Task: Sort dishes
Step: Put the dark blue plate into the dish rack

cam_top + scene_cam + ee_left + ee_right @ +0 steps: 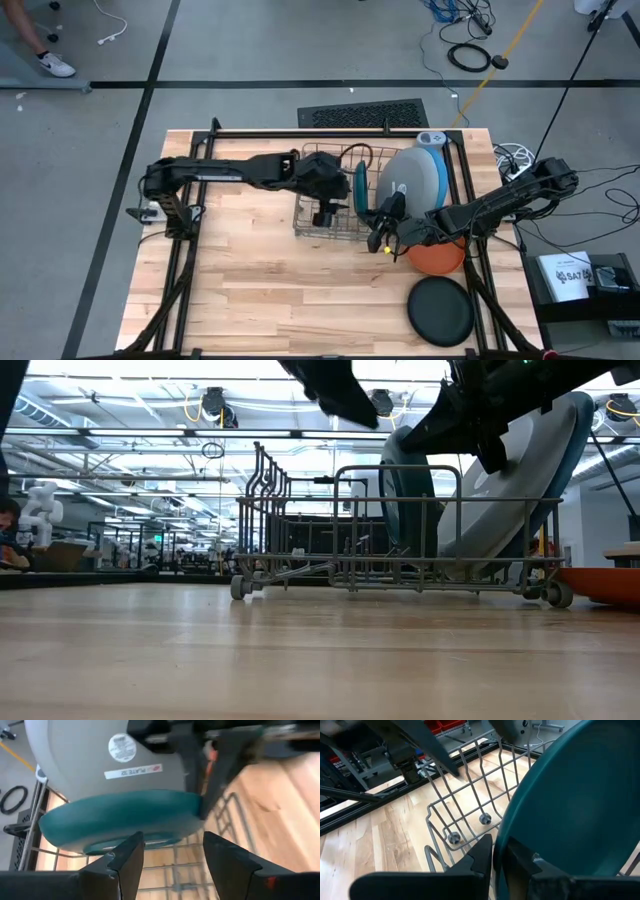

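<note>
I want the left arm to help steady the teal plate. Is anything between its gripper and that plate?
Nothing visible: the open left gripper faces the teal plate directly, over the rack. The right gripper pinches the plate's rim.

The grey plate [90,765] carries a strip label reading "PLATE 32"; its round sticker's print is too small to read.

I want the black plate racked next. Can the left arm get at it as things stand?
Probably not easily: the black plate lies at the table's near right corner, while the left gripper hangs open over the wire rack, with the right gripper clamped on the teal plate between.
</note>
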Controlling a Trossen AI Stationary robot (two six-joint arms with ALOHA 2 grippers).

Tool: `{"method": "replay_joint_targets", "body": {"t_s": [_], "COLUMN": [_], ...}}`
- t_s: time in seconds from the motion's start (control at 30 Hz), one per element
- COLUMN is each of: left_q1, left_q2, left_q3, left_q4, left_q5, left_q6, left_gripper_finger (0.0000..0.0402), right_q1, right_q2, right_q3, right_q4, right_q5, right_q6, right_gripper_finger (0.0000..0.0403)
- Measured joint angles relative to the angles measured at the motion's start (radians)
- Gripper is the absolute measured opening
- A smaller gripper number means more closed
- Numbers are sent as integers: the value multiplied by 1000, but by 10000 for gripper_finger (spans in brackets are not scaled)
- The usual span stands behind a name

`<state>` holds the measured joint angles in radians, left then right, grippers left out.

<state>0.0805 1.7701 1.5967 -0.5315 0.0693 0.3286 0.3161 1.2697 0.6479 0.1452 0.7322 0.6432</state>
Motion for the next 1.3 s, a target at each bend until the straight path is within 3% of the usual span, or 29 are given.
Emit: {"method": "replay_joint_targets", "body": {"t_s": [0.4,0.73,0.87,1.3], "left_q1": [19,17,18,17], "left_q2": [71,74,74,73], "left_q3": [0,0,0,0], "left_q4": [109,107,105,95], "left_q5": [3,5,5,11], "left_q6": [21,19,17,-9], "left_gripper_finger": [205,205,205,205], "right_q1": [0,0,-1,-1], "right_q2": [0,0,0,0], "right_q3": [-1,-2,-2,-2], "right_q4": [-5,36,85,132], "right_q5": [0,-7,0,10], "right_q6": [-37,-104,-185,-409], "right_gripper_finger": [45,167,198,208]}}
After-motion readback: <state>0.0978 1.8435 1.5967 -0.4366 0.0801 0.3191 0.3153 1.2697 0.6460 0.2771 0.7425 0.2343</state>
